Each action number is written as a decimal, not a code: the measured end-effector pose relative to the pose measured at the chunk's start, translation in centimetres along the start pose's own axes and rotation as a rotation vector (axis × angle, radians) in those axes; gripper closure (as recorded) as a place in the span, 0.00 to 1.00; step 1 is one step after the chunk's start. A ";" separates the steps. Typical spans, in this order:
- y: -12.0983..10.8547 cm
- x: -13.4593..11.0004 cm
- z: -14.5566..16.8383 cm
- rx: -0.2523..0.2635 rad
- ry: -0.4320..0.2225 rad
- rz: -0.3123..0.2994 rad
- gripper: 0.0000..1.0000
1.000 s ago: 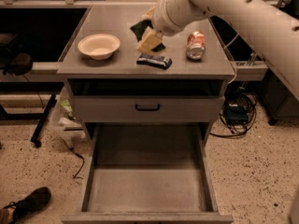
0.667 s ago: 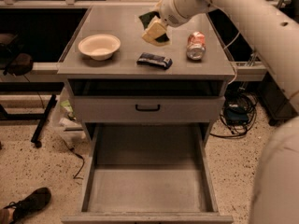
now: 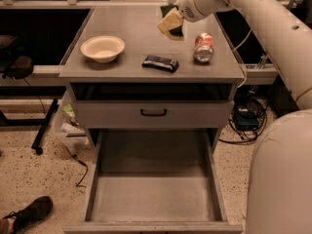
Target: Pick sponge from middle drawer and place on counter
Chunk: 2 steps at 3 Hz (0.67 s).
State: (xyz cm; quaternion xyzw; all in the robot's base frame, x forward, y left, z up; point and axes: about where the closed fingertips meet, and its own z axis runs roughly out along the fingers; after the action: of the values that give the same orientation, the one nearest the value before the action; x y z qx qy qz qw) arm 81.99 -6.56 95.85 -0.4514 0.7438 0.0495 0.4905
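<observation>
While the big white arm (image 3: 273, 28) reaches over the grey counter (image 3: 131, 23), the middle drawer (image 3: 151, 194) below stands pulled wide open. On the counter sit a pale bowl (image 3: 102, 48), a dark wrapper (image 3: 160, 63) and a can (image 3: 204, 47) on its side. The gripper (image 3: 176, 18) pinches the sponge (image 3: 170, 25), tilted, over the counter's back part.

Above the back of the matt grey desk (image 3: 126, 21), we see the hand (image 3: 175, 20) of the smooth white plastic arm (image 3: 253, 13) gripping the sponge (image 3: 168, 25), soft yellow foam under a rough dark green face. The middle drawer (image 3: 151, 199) shows dull grey metal; the can (image 3: 204, 47) and the wrapper (image 3: 160, 63) gleam.
</observation>
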 end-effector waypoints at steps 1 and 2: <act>-1.1 1.3 0.8 0.012 -0.019 0.096 1.00; -1.4 2.4 2.7 0.005 -0.043 0.174 0.83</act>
State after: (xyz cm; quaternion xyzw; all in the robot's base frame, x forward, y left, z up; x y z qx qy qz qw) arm 84.58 -7.51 93.13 -0.3827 0.7697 0.0997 0.5012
